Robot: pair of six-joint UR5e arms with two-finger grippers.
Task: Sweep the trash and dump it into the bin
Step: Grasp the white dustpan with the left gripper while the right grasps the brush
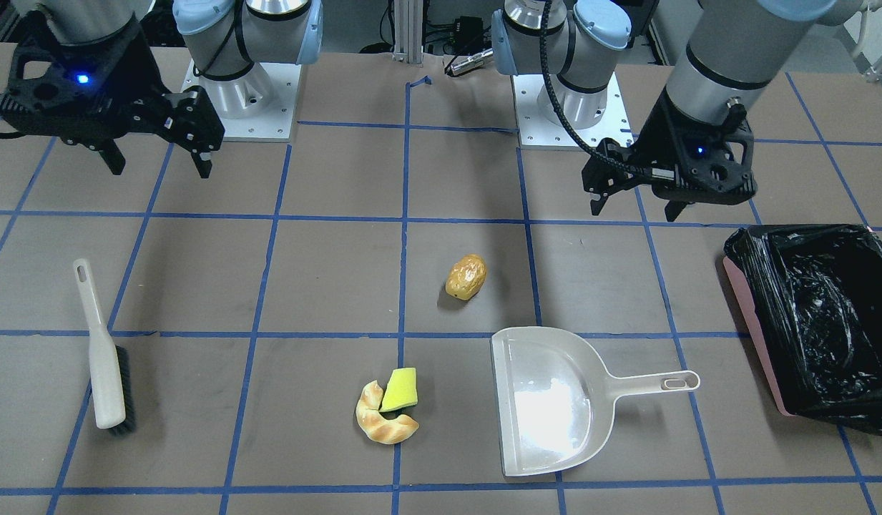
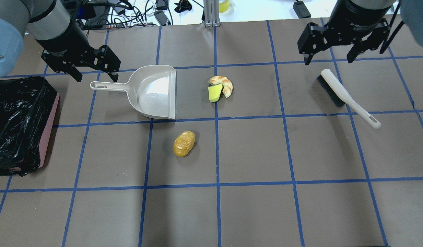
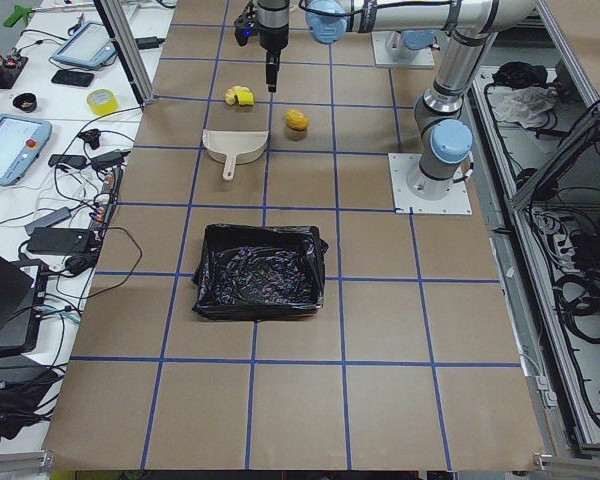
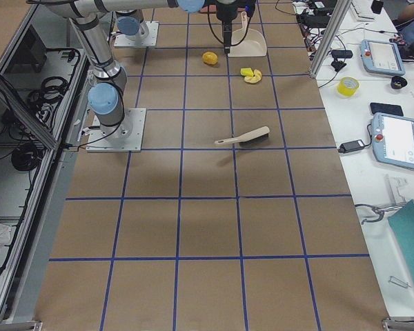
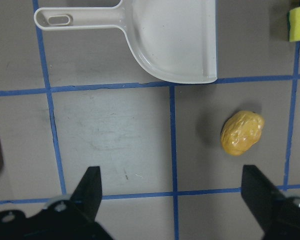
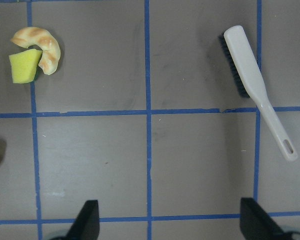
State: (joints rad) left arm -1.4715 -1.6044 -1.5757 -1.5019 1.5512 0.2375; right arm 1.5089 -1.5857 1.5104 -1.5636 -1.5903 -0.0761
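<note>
While both claws hang spread and empty above the brown, blue-gridded worktop (image 2: 252, 151), your trash lies loose on it.
You have the left claw (image 2: 94, 73) by the handle of the cream-white plastic dustpan (image 2: 153, 94), and the right claw (image 2: 328, 60) near the white-handled, black-bristled brush (image 2: 341, 92). The golden-brown potato-like lump (image 2: 184, 144) sits alone near the pan's corner. The yellow-green sponge wedge (image 2: 214, 93) touches the curved tan twisted bread piece (image 2: 225, 85), facing the pan's mouth. The pink rectangular bin (image 2: 48, 127), lined with black plastic, stands at the robot's left, well apart from the trash.
</note>
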